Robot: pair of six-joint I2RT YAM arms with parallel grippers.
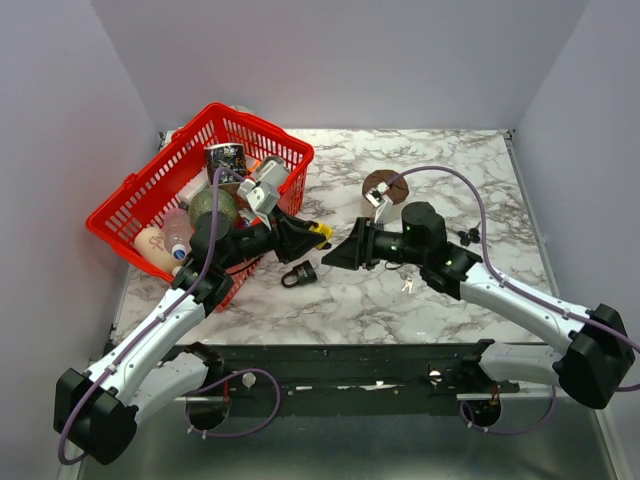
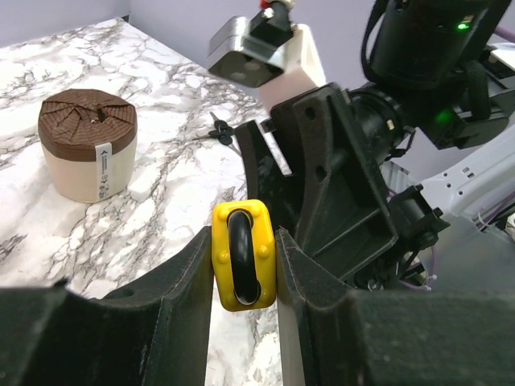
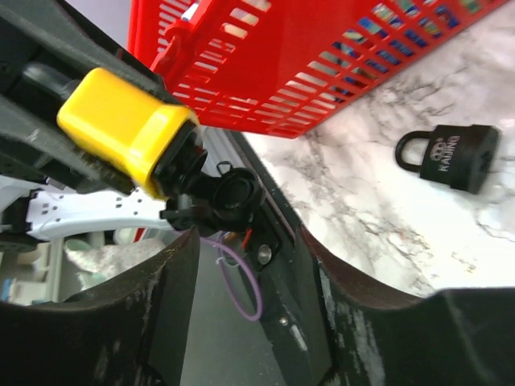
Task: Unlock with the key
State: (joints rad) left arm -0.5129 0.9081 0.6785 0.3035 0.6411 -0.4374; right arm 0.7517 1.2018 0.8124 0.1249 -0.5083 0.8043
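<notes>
My left gripper (image 1: 312, 232) is shut on the yellow padlock (image 2: 244, 255) and holds it above the table with its black shackle toward the camera. The padlock's lower end faces my right gripper (image 1: 336, 257), which is open and empty just right of it. In the right wrist view the yellow padlock (image 3: 121, 129) is at the upper left, apart from the open right gripper (image 3: 245, 265). A tiny silvery key (image 1: 407, 284) lies on the marble below the right arm, touched by neither gripper.
A black padlock (image 1: 298, 274) lies on the table below the grippers, also in the right wrist view (image 3: 451, 157). A small dark key bunch (image 1: 468, 237) lies right of the arm. A brown-lidded tub (image 1: 380, 185) stands behind. A red basket (image 1: 130, 190) of items is at left.
</notes>
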